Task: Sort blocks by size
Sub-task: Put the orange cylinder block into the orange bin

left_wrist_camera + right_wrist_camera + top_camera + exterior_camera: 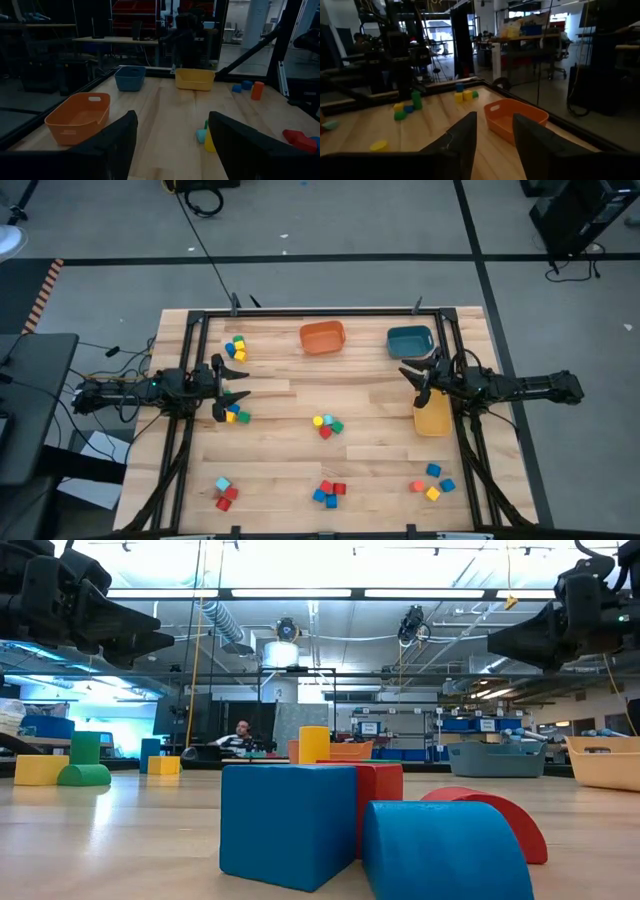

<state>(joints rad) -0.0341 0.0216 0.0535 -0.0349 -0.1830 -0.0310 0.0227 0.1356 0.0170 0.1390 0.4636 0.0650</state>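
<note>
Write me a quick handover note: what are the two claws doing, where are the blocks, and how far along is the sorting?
Left gripper: open, empty, above the table's left side near a small block cluster.
Right gripper: jaws apart, empty, between the teal bin and yellow bin.
Blocks: six loose clusters on the table: back left, left, centre, and three along the front.
Done: nothing visible; the orange bin and the other two look empty.
Left: every block still needs sorting.
</note>
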